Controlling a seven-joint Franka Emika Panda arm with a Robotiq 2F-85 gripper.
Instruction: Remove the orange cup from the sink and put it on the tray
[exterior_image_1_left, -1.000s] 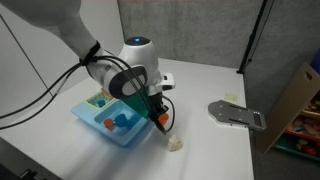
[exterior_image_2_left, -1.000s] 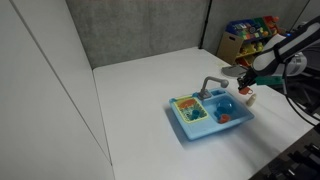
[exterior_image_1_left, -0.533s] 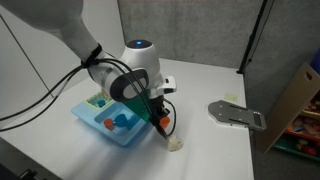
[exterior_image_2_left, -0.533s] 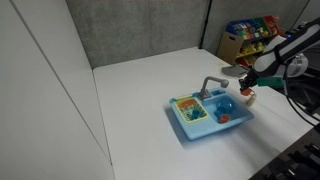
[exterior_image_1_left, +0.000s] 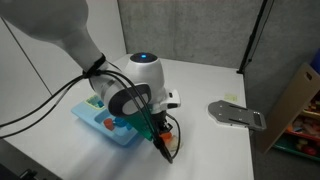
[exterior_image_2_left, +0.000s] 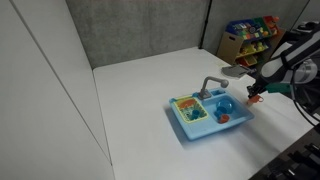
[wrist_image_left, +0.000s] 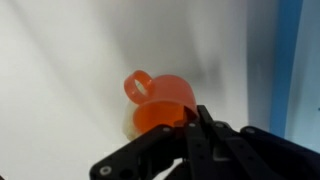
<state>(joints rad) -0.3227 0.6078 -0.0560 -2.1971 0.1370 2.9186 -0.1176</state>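
Note:
My gripper (exterior_image_1_left: 158, 136) is shut on the rim of the orange cup (wrist_image_left: 160, 100), a small orange-red cup with a loop handle. It holds the cup just above the white table, beside the end of the light-blue sink (exterior_image_1_left: 98, 119) and outside it. In an exterior view the cup (exterior_image_2_left: 256, 97) hangs to the right of the sink (exterior_image_2_left: 190, 128) with its grey faucet (exterior_image_2_left: 212, 85). The grey tray (exterior_image_1_left: 238, 114) lies flat on the table, well apart from the gripper.
A beige lump (wrist_image_left: 130, 124) lies on the table right under the cup. A blue item (exterior_image_2_left: 226, 105) and a small red piece (exterior_image_2_left: 224, 118) sit in one basin. A shelf of toys (exterior_image_2_left: 250, 38) stands at the back. The table's edge is near the gripper.
The gripper with the cup has moved away from the sink and lower, toward the table's near edge, and now hangs over the beige lump.

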